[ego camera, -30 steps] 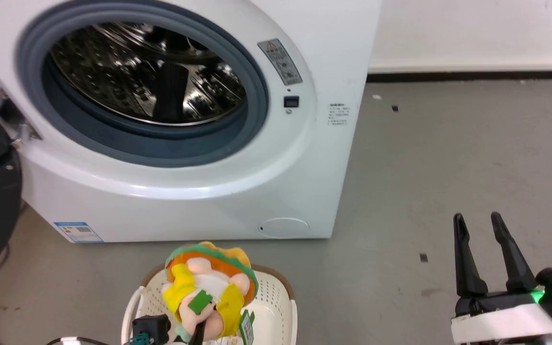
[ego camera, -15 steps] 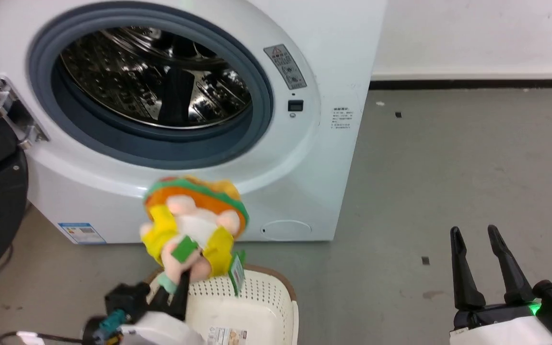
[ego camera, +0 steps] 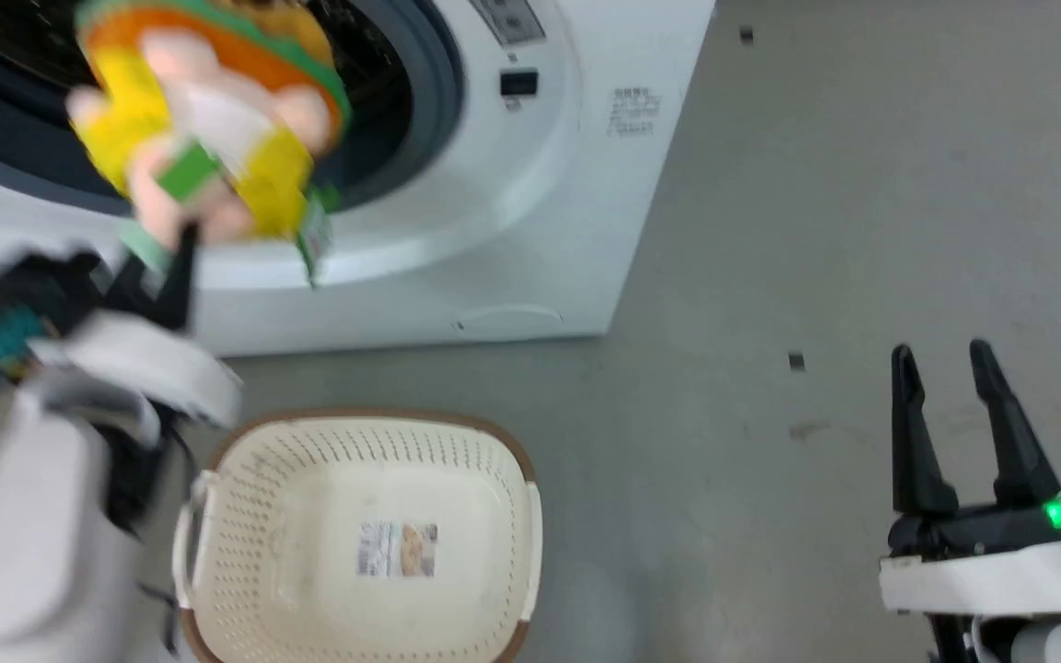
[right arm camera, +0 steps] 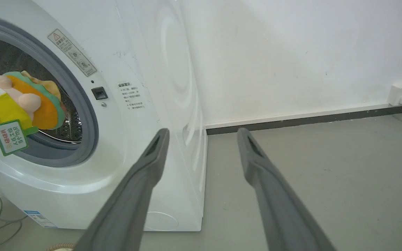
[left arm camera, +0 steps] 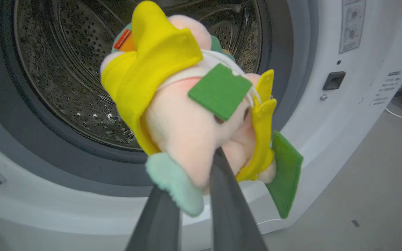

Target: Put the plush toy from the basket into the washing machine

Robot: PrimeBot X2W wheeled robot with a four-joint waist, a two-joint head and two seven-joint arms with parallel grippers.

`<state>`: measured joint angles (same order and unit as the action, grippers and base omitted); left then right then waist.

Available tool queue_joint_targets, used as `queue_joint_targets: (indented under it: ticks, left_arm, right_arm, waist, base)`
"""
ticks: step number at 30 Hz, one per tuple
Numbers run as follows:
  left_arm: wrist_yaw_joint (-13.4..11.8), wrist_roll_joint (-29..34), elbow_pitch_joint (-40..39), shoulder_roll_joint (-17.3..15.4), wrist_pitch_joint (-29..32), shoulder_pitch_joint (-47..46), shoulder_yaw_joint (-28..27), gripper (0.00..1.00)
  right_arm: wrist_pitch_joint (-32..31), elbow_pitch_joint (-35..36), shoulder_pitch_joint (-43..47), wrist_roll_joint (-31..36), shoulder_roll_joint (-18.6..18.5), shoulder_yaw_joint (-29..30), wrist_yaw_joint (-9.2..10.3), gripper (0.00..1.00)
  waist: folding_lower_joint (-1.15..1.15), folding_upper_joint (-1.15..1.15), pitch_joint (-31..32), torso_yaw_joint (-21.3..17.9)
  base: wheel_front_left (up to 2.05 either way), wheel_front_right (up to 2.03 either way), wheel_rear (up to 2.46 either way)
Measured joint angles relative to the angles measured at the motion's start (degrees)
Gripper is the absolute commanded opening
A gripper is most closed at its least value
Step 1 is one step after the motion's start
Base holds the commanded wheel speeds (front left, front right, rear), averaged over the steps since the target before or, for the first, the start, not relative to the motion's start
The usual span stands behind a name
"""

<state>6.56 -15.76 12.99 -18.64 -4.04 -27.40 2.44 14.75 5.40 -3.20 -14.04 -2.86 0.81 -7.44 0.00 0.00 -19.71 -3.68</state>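
Pink plush toy (left arm camera: 187,115), one, in left gripper (left arm camera: 194,179), one basket (ego camera: 505,516), one washing machine (ego camera: 540,212)

A white socket (right arm camera: 401,92) with its cable sits low on the wall (right arm camera: 291,52) above grey floor (right arm camera: 326,157).

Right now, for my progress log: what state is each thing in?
plush toy, clamped at its lower end, held in the air before the drum mouth
left gripper, shut on the plush toy
right gripper, open, holding nothing
washing machine, porthole open, visible drum bare
basket, upright on the floor, empty but for its label
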Motion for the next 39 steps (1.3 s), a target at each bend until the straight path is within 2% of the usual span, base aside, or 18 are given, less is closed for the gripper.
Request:
queue_joint_targets:
  ticks: [4, 10, 15, 26, 35, 39]
  left_arm:
    - [0.1, 0.0, 2.1, -4.8, 6.2, -8.9, -0.6, 0.00]
    - [0.5, -1.5, 7.5, -9.8, 15.1, -23.1, -0.5, 0.00]
    - [0.7, -1.4, 12.5, -15.3, 22.5, -33.9, 3.0, 0.00]
    - [0.7, -4.6, 22.5, -17.8, 32.8, -49.3, 9.6, 0.00]
    - [0.7, -4.6, 31.4, -17.1, 37.7, -57.1, 12.2, 0.00]
    - [0.7, -4.2, 33.7, -17.1, 37.4, -58.3, 13.3, 0.00]
  right_arm:
    - [0.0, 0.7, -2.2, -0.8, 0.0, 0.1, 0.00, 1.00]
    - [0.0, 1.3, -4.4, -1.9, 0.0, -0.1, 0.00, 1.00]
    - [0.0, 2.3, -5.9, -3.9, 0.0, -0.5, 0.00, 1.00]
    - [0.0, 3.1, -7.4, -4.8, 0.0, -2.8, 0.00, 1.00]
    - [0.0, 3.3, -8.3, -4.7, 0.0, -2.9, 0.00, 1.00]
    - [0.0, 3.4, -8.6, -4.7, 0.0, -2.8, 0.00, 1.00]
  waist:
    - [0.01, 0.00, -5.0, -1.7]
    - [0.01, 0.00, -12.3, -4.2]
    - [0.01, 0.00, -17.8, -6.4]
    - [0.01, 0.00, -25.2, -9.4]
    - [0.01, 0.00, -27.2, -10.3]
    - [0.00, 0.00, -27.3, -10.3]
  base:
    - [0.00, 0.00, 0.00]
    - [0.00, 0.00, 0.00]
    - [0.00, 0.00, 0.00]
    - [0.00, 0.00, 0.00]
    - [0.00, 0.00, 0.00]
    - [0.00, 0.00, 0.00]
